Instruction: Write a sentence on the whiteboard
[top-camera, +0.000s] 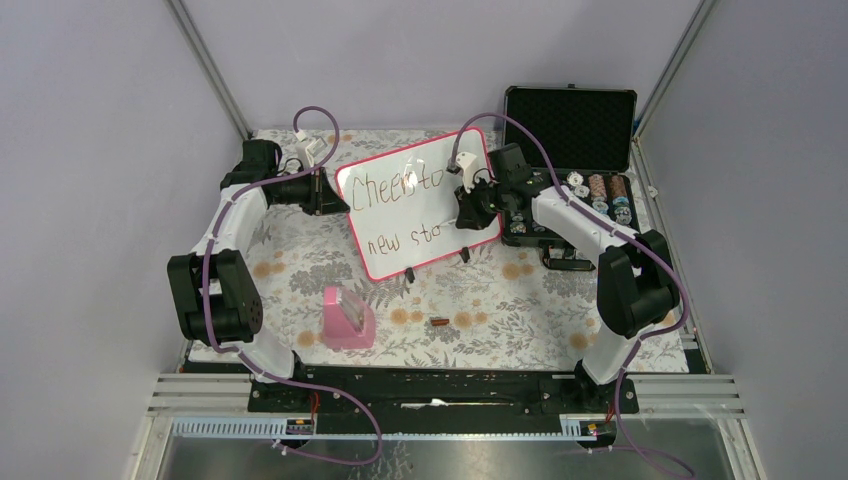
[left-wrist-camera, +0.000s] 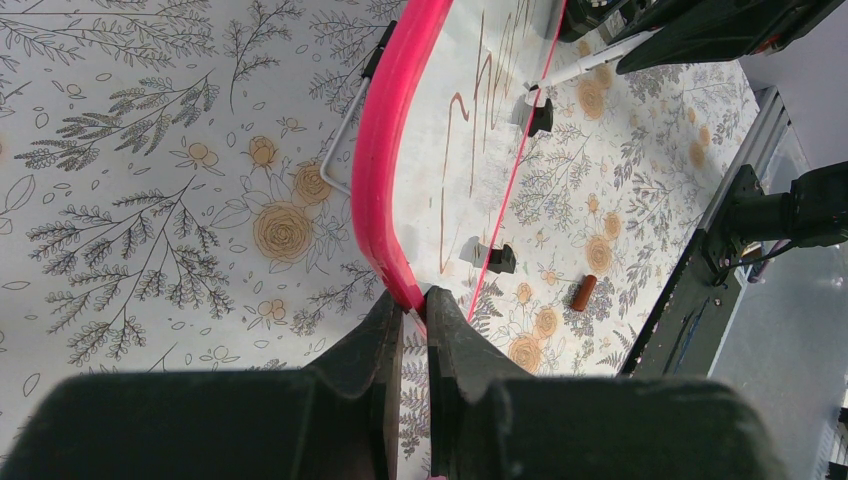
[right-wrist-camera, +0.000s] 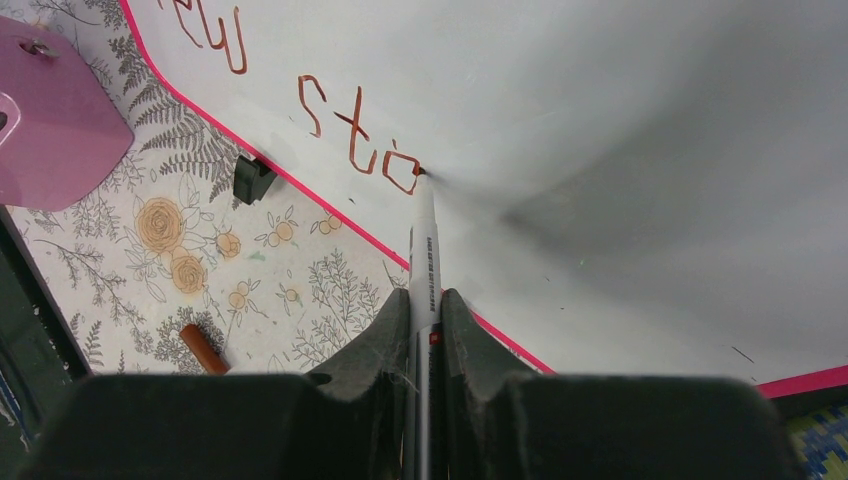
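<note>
The whiteboard (top-camera: 452, 163), glossy white with a pink-red frame, stands tilted on the flowered table. The sentence (top-camera: 395, 186) runs in two thin dark lines, "Cheers to" above "new sto". My left gripper (top-camera: 335, 192) is shut on the board's left edge; in the left wrist view the fingers (left-wrist-camera: 413, 300) pinch the pink frame (left-wrist-camera: 375, 170). My right gripper (right-wrist-camera: 427, 300) is shut on a white marker (right-wrist-camera: 425, 240). The marker's tip touches the board (right-wrist-camera: 620, 150) at the last letter of the lower line (right-wrist-camera: 360, 135). From above, the right gripper (top-camera: 466, 205) is just to the right of the end of both lines.
A black foam-lined case (top-camera: 570, 120) lies open at the back right, with round chips (top-camera: 600, 190) in its tray. A pink block (top-camera: 347, 318) sits near the front left. A small brown cap (top-camera: 438, 322) lies on the cloth in front of the board.
</note>
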